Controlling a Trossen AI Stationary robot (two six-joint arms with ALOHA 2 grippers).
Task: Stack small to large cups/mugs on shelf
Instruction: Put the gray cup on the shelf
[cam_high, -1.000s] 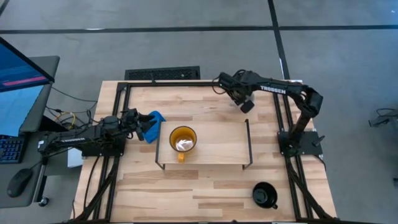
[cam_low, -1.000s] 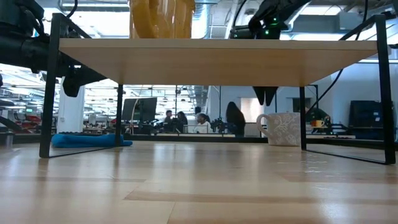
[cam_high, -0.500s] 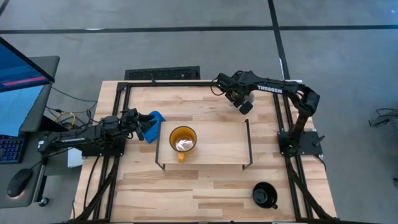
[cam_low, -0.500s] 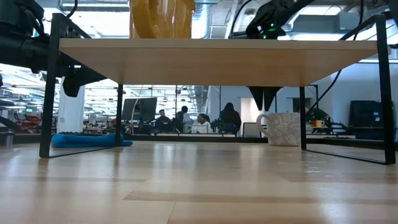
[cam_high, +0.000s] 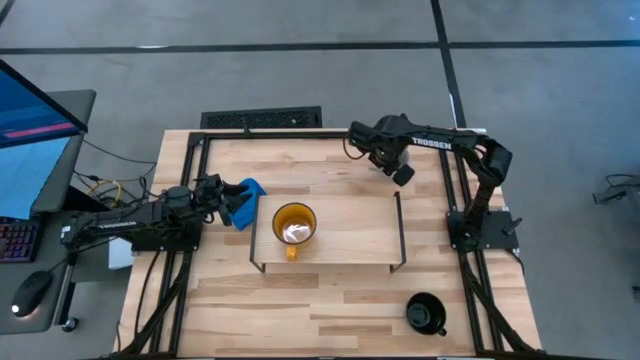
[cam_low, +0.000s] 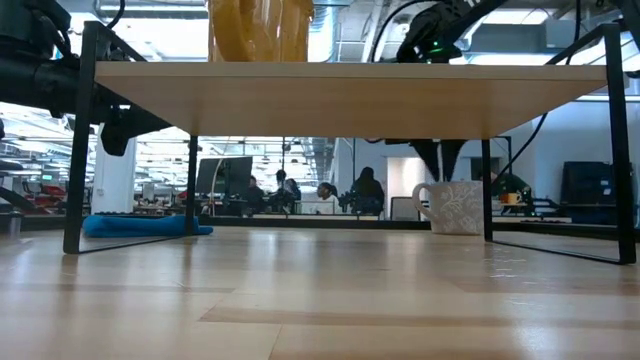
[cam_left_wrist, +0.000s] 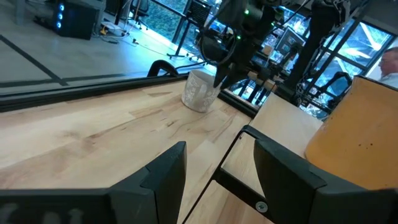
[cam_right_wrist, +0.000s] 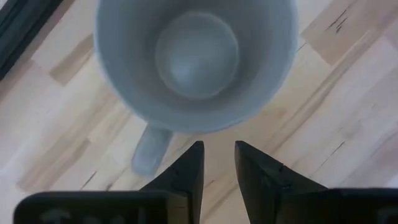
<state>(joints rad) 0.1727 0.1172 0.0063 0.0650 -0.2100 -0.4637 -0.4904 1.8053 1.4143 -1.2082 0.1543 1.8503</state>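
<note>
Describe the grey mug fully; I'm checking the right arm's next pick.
The grey mug is pale grey-white, glossy like ceramic, with a faintly patterned outside and one handle. It stands upright and empty on the table behind the shelf. The right gripper hovers right above it with fingers slightly apart, touching nothing.

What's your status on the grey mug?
Right claw above grey mug, fingers narrow, nothing held. Left claw open, waiting beside shelf. Yellow mug on shelf; black mug on table.
</note>
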